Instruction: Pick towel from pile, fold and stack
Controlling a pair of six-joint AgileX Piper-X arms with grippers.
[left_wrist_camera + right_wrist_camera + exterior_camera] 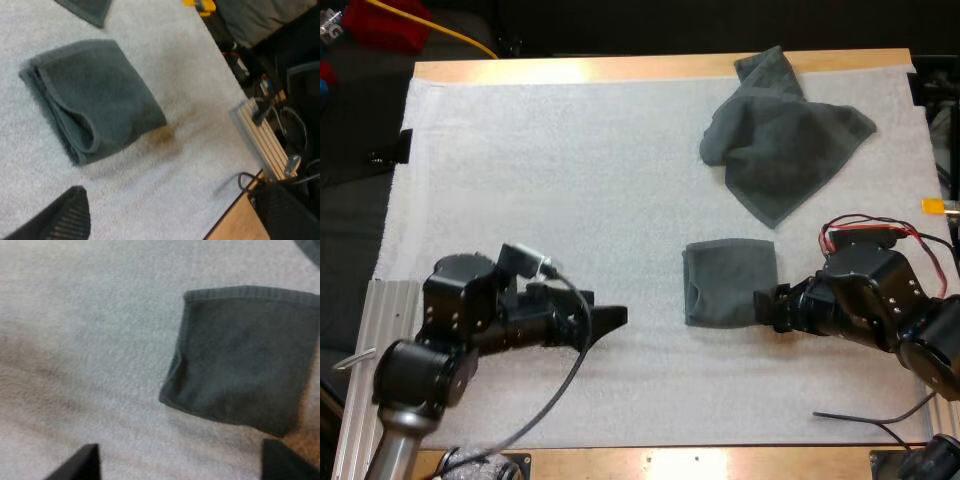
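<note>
Left arm (450,330) comes in at my near left. The left gripper (610,320) points right across bare white mat (570,180), well apart from both towels. In the left wrist view one of its fingers (65,220), ribbed, sits far off to the side and is not closed against the other, with nothing pinched. I read it as open and empty.

Next is the folded towel (730,283), dark grey-green and squarish, lying flat on the mat right of centre, toward the near side. Its layered, rolled edge faces the left gripper, and the left wrist view shows the folds stacked there (90,100). From the right wrist view the top face (240,355) looks smooth, with a hemmed edge along one side.

Farther back and to the right is the crumpled towel (785,140), same colour, spread loose and rumpled. One end bunches up by the far wooden strip of the counter (620,68). Its lowest corner comes near the folded towel, but there is mat between them, so they are not touching.

The right gripper (767,305) points left, just beside the folded towel's right edge. From the high view I can't tell whether it touches. In the right wrist view its fingers (80,465) stand wide apart. The towel lies ahead of them, not between them, and one fingertip is near a towel corner. It is open and holds nothing.
</note>
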